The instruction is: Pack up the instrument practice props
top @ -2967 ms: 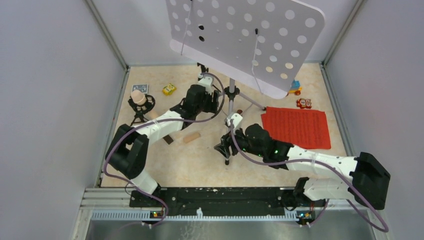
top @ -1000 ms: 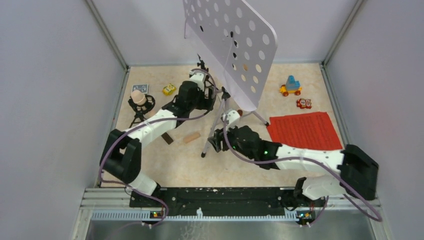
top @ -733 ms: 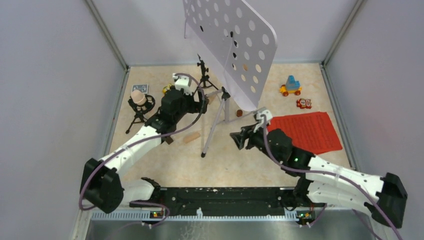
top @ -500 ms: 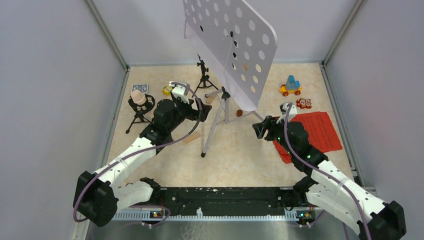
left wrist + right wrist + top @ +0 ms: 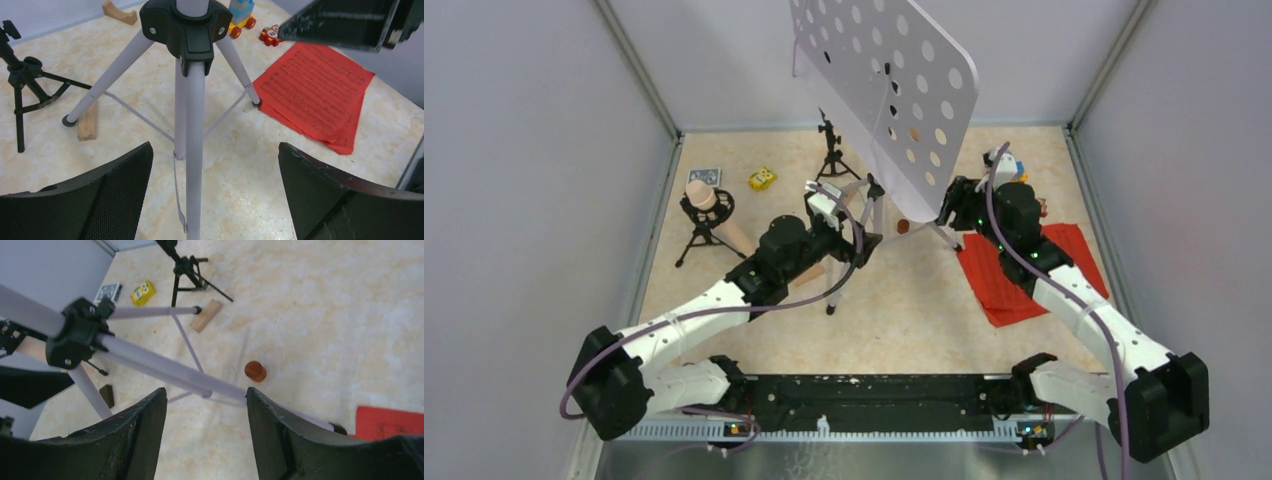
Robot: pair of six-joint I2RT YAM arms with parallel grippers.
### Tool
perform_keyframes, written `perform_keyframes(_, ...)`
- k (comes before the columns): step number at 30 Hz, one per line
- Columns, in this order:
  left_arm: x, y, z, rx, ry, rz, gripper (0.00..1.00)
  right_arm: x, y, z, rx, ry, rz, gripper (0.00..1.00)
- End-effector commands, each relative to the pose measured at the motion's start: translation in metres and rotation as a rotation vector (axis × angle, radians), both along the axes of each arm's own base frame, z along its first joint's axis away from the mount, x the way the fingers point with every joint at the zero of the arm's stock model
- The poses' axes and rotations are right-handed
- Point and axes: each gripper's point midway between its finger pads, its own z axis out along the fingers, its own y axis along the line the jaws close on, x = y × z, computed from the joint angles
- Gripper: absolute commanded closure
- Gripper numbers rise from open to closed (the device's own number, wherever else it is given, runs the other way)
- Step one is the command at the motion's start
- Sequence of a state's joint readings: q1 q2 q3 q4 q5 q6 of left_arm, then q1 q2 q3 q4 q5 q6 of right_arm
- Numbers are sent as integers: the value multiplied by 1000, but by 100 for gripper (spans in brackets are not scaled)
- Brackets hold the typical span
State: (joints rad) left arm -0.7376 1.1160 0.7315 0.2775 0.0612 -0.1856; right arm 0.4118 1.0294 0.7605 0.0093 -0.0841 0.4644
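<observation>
While both gape empty, the left end effector (image 5: 215, 149) faces the music stand's near leg (image 5: 193, 150), upright dead ahead; the right end effector (image 5: 205, 390) faces a slanting leg (image 5: 165, 371).

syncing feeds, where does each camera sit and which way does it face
Top external: above, behind the bases, looking down on the table; left gripper and right gripper show.
Left wrist: on the left arm, facing the stand legs between its fingers.
Right wrist: on the right arm, facing the same legs, its fingers below.
Both wrists share the black hub and red cloth.
</observation>
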Motion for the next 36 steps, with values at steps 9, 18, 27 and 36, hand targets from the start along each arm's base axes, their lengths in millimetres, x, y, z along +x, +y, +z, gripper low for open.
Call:
perform_keyframes(9, 37, 0, -32, 128, 28, 177, 15, 61, 44, -1, -46, 146, 154, 44)
perform_keyframes(18, 42, 18, -60, 216, 123, 280, 38, 42, 69, -16, -51, 178, 377, 46)
perform_keyframes(27, 64, 35, -55, 275, 116, 325, 55, -5, 85, -15, -32, 161, 605, 46)
perform_keyframes(36, 93, 50, -43, 313, 84, 320, 52, -49, 107, -27, -42, 148, 743, 46)
